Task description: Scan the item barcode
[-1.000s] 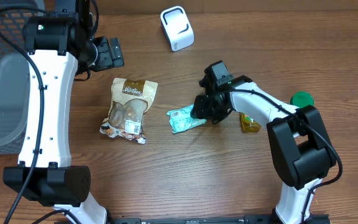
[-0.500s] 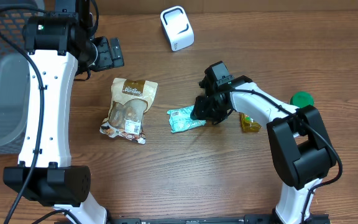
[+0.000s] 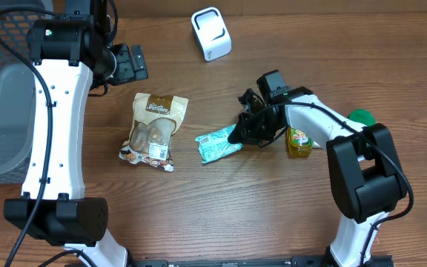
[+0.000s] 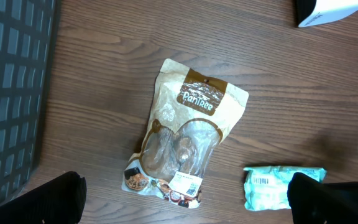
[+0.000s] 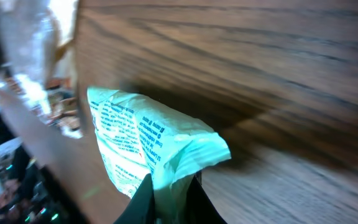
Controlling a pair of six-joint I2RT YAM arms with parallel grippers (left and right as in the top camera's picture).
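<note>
Right gripper [image 3: 238, 135] is pinched shut on the near end of the packet [image 3: 215, 145]. Packet's long axis runs straight out from its fingertips. Left gripper [image 3: 130, 64] is wide open, empty, much farther off.

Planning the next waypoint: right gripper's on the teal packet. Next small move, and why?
Probably lift it slightly higher: the right gripper pinches the teal packet by one edge, the rest hangs just off the table, and the white scanner sits farther back.
</note>
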